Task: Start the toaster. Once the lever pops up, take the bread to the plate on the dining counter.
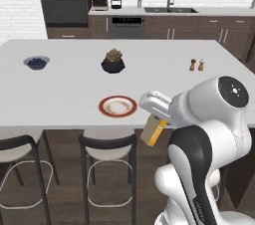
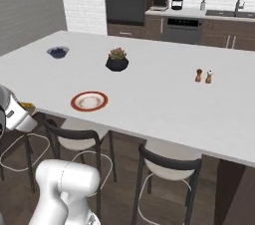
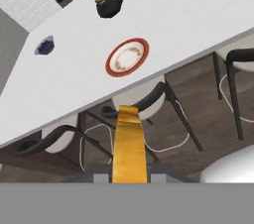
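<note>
My gripper [image 1: 156, 122] is shut on the bread [image 1: 153, 132], a tan slice with a golden crust that hangs tilted below the hand. It hovers over the chairs, just off the front edge of the white dining counter [image 1: 64, 89]. The plate [image 1: 117, 106], red-rimmed with a white centre, lies on the counter near that edge, a little left of and beyond the bread. In the hand view the bread [image 3: 130, 143] stands edge-on between my fingertips, with the plate [image 3: 127, 57] ahead of it. The right base view has the gripper [image 2: 20, 111] at the far left, short of the plate [image 2: 89, 101]. The toaster is out of view.
On the counter stand a bowl of blue berries [image 1: 36, 62] at the left, a dark potted plant [image 1: 113, 61] behind the plate, and two shakers [image 1: 196, 64] at the right. Dark chairs [image 1: 107, 152] sit under the counter's edge below the gripper.
</note>
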{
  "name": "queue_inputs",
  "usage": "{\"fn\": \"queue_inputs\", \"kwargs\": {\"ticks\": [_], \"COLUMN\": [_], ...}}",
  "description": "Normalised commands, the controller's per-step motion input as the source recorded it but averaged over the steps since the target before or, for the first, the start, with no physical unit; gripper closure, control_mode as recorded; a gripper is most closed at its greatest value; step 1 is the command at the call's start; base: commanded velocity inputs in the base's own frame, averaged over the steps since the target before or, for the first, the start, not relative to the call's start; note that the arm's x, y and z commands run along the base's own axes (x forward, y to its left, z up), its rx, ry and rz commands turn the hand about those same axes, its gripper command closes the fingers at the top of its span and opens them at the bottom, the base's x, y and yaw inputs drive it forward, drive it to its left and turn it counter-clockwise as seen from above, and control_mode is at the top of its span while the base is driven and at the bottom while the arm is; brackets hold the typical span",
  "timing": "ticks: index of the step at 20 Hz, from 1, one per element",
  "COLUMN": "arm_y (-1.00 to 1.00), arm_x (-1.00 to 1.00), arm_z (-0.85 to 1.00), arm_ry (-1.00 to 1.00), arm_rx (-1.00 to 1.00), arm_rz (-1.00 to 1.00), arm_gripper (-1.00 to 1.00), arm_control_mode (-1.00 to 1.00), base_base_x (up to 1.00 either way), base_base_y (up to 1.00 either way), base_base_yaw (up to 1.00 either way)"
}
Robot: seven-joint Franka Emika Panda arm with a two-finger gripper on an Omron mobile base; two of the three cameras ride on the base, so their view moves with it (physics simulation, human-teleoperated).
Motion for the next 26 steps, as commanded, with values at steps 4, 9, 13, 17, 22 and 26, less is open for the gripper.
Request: {"fn": "queue_inputs", "kwargs": {"ticks": [4,9,13,17,22,26], "arm_y": [0.0,0.0,0.0,0.0,0.0,0.0], "arm_x": [0.0,0.0,0.0,0.0,0.0,0.0], "arm_z": [0.0,0.0,0.0,0.0,0.0,0.0], "arm_ry": [0.0,0.0,0.0,0.0,0.0,0.0], "arm_rx": [0.0,0.0,0.0,0.0,0.0,0.0], "arm_rz": [0.0,0.0,0.0,0.0,0.0,0.0], "arm_gripper": [1.0,1.0,1.0,1.0,1.0,1.0], "arm_control_mode": [1.0,1.0,1.0,1.0,1.0,1.0], "base_base_x": [0.08,0.11,0.31,0.44,0.46,0.31], "base_base_y": [0.04,0.0,0.0,0.0,0.03,0.15], "base_base_yaw": [-0.21,-0.09,-0.1,-0.15,-0.14,-0.11]}}
